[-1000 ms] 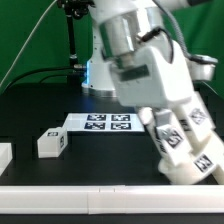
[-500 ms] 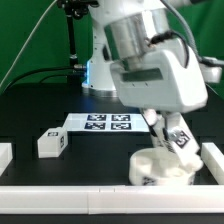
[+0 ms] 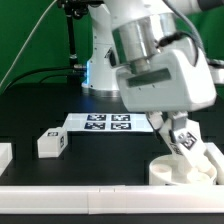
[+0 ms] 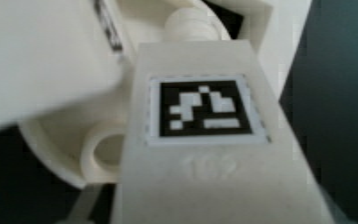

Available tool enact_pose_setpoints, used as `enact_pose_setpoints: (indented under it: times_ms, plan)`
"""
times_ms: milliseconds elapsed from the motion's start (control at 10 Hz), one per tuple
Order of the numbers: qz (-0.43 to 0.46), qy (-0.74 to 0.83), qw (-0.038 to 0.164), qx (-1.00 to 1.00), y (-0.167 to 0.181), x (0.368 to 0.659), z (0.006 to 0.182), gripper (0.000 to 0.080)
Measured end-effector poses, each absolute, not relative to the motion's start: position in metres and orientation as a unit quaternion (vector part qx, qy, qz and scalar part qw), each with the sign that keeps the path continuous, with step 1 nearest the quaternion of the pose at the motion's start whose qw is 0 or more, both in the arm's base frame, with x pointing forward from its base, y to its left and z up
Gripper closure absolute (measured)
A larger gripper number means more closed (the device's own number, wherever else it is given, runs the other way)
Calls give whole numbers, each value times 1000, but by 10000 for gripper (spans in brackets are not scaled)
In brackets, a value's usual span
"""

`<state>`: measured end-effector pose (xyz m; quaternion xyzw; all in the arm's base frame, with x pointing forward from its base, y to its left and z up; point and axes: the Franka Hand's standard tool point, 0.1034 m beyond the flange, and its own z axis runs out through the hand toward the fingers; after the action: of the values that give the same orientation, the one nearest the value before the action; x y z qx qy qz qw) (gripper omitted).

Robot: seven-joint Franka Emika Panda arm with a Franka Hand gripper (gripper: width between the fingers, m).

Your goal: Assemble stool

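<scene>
Jaws are pinching a short blocky white plastic leg [image 3: 182, 138] bearing a black-and-white tag, holding it tilted onto the round white plastic disc seat [image 3: 182, 172], which is sitting on the black table [image 3: 30, 118] to the exterior view's right of the marker board [image 3: 100, 122].

Cannot see the three o'clock end of the marker board [image 3: 98, 122], covered by the arm [image 3: 160, 70]. Loses most of a white block [image 3: 4, 153] past the exterior view's nine o'clock edge; cannot tell what kind. Cannot read the tag [image 3: 182, 140] on the leg [image 3: 190, 147] at twelve o'clock of the seat [image 3: 180, 170]: too small. Cannot part the seat's six o'clock rim from the white border [image 3: 80, 195] in front. Can tell that the gripper [image 3: 172, 128] clamps that leg. Blurs everything in the wrist view; crops the leg there and hides most of the seat behind it.
</scene>
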<state>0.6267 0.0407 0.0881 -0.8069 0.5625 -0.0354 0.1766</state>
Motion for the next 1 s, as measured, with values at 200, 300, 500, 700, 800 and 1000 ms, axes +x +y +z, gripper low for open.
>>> enact_pose_setpoints:
  times_ms: [200,300,500,700,800,1000]
  plan:
    - [-12,552,176,-815,32,623,101,459]
    - [-4,545,173,-821,31,623,106,459]
    - [-4,546,173,-820,32,622,104,459]
    - [-4,546,173,-820,32,622,103,459]
    - [-2,545,173,-820,32,622,103,459]
    - [48,488,122,-863,28,618,115,459]
